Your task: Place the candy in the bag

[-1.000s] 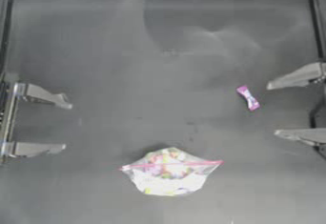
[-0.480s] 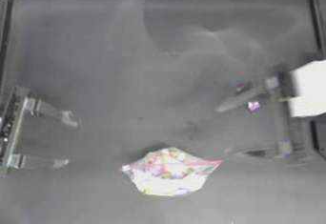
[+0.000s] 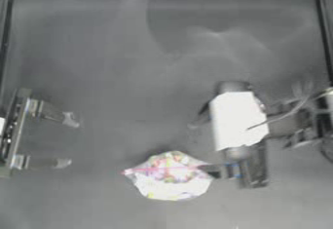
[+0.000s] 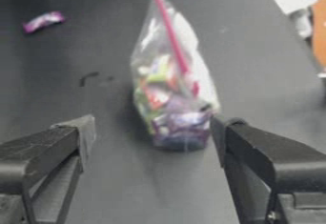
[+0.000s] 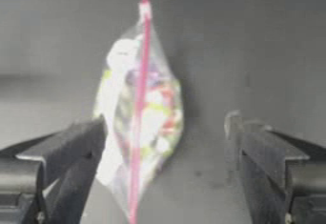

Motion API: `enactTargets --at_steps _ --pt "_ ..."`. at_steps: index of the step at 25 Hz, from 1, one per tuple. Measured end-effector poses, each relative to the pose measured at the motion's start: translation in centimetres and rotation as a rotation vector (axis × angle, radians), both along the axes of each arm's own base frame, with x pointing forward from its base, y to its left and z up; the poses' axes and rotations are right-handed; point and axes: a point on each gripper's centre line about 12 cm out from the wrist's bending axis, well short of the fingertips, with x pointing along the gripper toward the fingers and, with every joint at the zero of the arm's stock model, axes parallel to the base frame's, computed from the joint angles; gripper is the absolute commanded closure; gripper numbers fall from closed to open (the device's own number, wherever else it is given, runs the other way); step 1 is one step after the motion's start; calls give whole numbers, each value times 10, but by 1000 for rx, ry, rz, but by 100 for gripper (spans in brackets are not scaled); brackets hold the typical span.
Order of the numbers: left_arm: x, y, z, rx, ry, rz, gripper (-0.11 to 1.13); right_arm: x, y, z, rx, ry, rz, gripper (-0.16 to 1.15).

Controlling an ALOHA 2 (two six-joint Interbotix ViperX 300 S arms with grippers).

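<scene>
Jaws of the right hand point(image 5: 166, 137) are spread wide and grip nothing, w/ the bag point(image 3: 170, 174) just past the tips: a crinkly clear plastic pouch, pink strip along its top, mixed bright sweets inside, lying low-centre on the dark matte counter point(image 3: 130, 52) in the top view. Left hand point(image 4: 149, 137) at the left edge is also spread wide, empty, well apart from the bag. Candy point(image 4: 43, 21), small pink-purple twist, lies on the counter beyond the bag in the left wrist view, untouched.

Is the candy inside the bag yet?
No. In the left wrist view the candy lies on the table, apart from the bag.
</scene>
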Motion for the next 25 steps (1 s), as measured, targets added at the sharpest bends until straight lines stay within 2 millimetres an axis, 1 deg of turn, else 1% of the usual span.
enactTargets --at_steps 5,10,17,20,25 --pt "-1 3 -4 -1 11 14 1 24 8 -3 -9 43 -4 -2" --pt "-2 4 -7 0 17 17 1 44 17 -11 14 75 -2 -2" --pt "-4 4 -11 -3 28 18 1 64 22 -18 23 110 -4 -2" --pt "-5 4 -14 -5 33 19 1 73 24 -26 17 139 -4 -2" --pt "-6 4 -14 -8 33 21 1 83 26 -32 7 167 -1 -2"
